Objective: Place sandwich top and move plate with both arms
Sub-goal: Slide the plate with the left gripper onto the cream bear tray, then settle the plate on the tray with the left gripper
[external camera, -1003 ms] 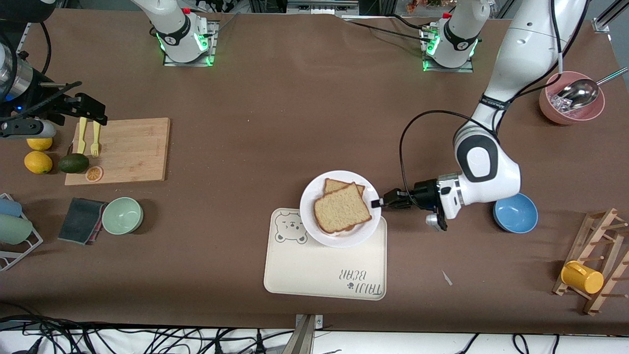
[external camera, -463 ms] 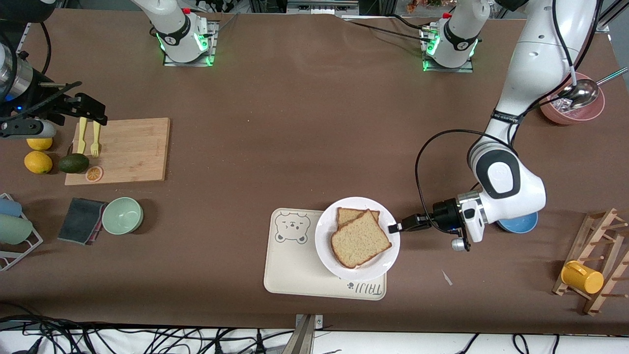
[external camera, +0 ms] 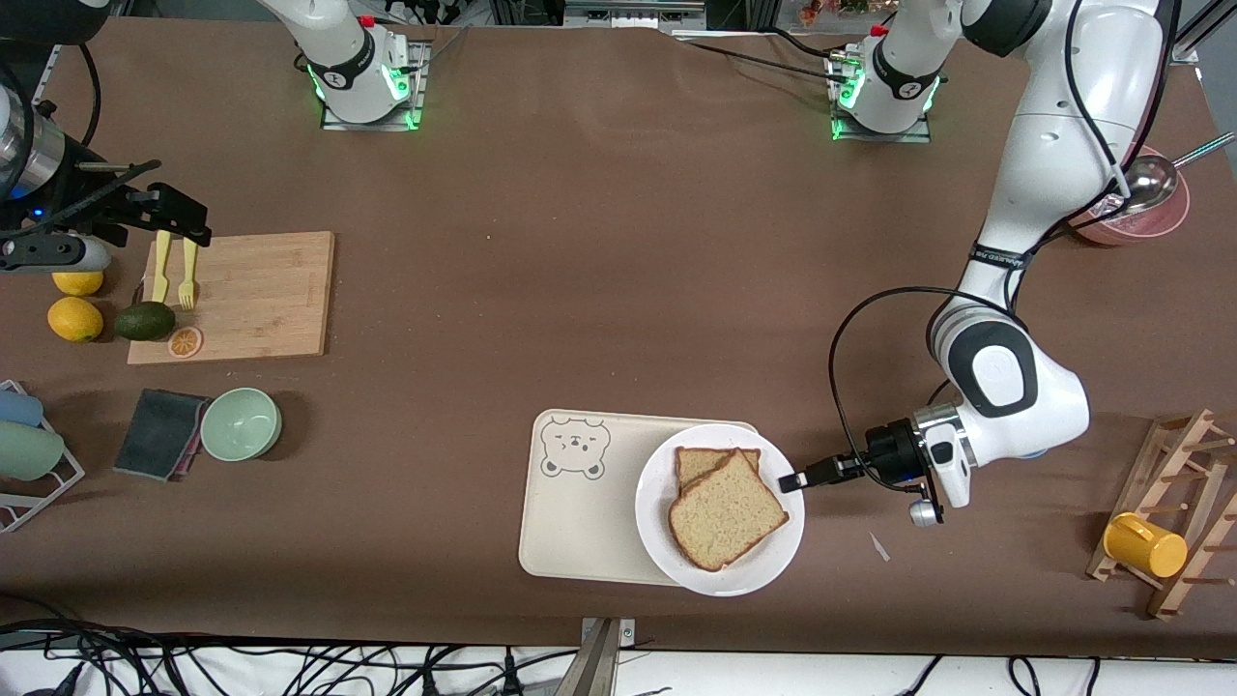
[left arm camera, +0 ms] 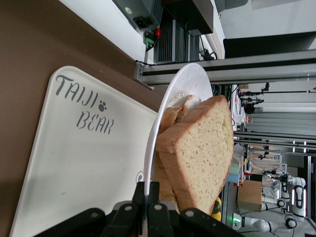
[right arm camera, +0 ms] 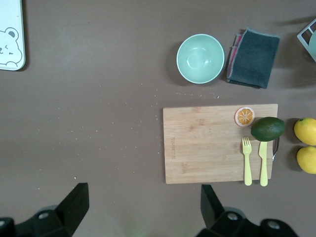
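The white plate [external camera: 655, 522] is held in the air over the cream tray's [external camera: 580, 527] corner nearest the front camera, at the left arm's end, and overhangs its edge. The sandwich top [external camera: 725, 509], a pale speckled slice with a brown crust, lies on a darker slice [external camera: 696, 461] on the plate. My left gripper [external camera: 792, 480] is shut on the plate's rim at the side toward the left arm's end. The left wrist view shows the gripper [left arm camera: 148, 190] pinching the rim [left arm camera: 163, 113], with the sandwich top [left arm camera: 202, 153] beside it. My right gripper [external camera: 188, 220] waits open and empty over the cutting board's edge [right arm camera: 143, 207].
A cutting board [external camera: 251, 290] holds a yellow fork, a knife and an orange slice. An avocado [external camera: 145, 321], lemons, a green bowl [external camera: 241, 422] and a dark cloth [external camera: 159, 433] lie nearby. A pink bowl [external camera: 1131, 217], a wooden rack [external camera: 1184, 503] and a yellow mug [external camera: 1145, 546] stand at the left arm's end.
My left gripper has carried the plate with the sandwich toward the front camera and the left arm's end, through the air over the tray to its near corner. The right arm has not moved.
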Robot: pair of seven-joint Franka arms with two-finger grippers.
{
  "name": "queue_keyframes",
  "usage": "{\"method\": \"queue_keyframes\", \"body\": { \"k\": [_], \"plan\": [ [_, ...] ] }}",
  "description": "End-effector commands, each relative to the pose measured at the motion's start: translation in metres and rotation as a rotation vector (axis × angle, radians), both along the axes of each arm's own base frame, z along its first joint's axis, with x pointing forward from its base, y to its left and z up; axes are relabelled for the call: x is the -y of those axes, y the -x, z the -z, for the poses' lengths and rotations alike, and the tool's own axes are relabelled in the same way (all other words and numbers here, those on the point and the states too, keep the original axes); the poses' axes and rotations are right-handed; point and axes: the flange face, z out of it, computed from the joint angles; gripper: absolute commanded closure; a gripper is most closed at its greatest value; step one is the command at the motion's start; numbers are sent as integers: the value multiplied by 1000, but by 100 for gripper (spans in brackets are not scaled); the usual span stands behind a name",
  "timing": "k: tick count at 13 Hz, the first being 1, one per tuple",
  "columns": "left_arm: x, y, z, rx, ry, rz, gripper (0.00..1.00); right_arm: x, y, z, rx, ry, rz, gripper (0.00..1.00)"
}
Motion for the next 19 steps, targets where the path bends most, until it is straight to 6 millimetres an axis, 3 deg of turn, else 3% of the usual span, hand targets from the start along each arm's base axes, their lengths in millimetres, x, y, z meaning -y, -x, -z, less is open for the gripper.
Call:
{"method": "queue_keyframes", "body": {
  "k": [1, 5, 7, 8, 10, 12, 14, 19],
  "plan": [
    [-2, -20, -2, -7, 29, -30, 100, 2, -1, -2, 1, 12, 6, 0],
    [-4, -36, 19, 11, 20, -59, 100, 2, -2, -2, 1, 10, 8, 0],
    [9, -34, 34, 5, 2, -72, 100, 2, -2, -2, 1, 10, 8, 0],
    [29, -30, 39, 1, -2, -49, 100, 3, -2, -1, 0, 10, 9, 0],
    [48, -23, 55, -8, -8, -21, 100, 3, -2, 0, -2, 10, 9, 0],
    [58, -18, 74, -22, -11, -6, 100, 6, -4, 2, -3, 11, 14, 0],
    [79, -10, 81, -34, -12, 22, 100, 6, -4, 2, -3, 11, 15, 0],
    [93, 2, 118, 22, -39, 94, 100, 6, -4, 1, -2, 11, 15, 0]
  ]
}}
